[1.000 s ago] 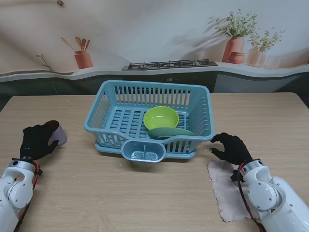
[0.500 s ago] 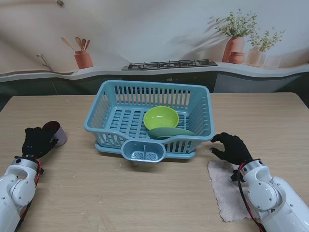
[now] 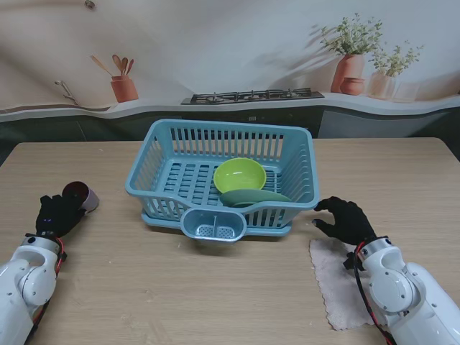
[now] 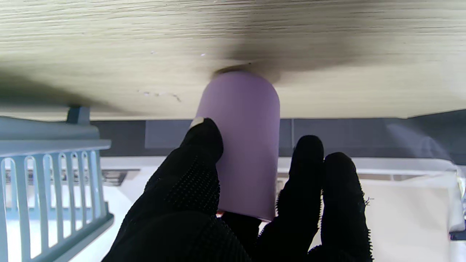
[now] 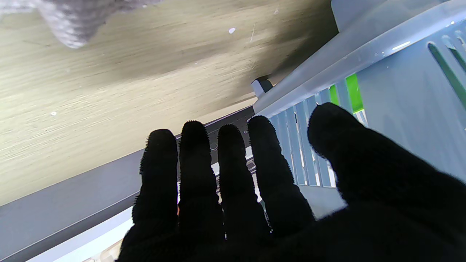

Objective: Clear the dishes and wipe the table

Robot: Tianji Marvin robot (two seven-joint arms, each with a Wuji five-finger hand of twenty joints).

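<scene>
Stand camera overlooks the whole table (image 3: 215,287); both close wrist views share its blue rack (image 3: 223,172).

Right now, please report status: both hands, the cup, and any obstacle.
Left hand closing on purple cup, left of rack. Right hand open, near cloth. Path to rack unobstructed.

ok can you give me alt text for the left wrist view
A black-gloved left robot hand wraps its fingers around a lilac cup that stands on a wooden table. The picture is upside down, so the table fills the top. A corner of a blue slatted dish rack shows at one edge.
</scene>
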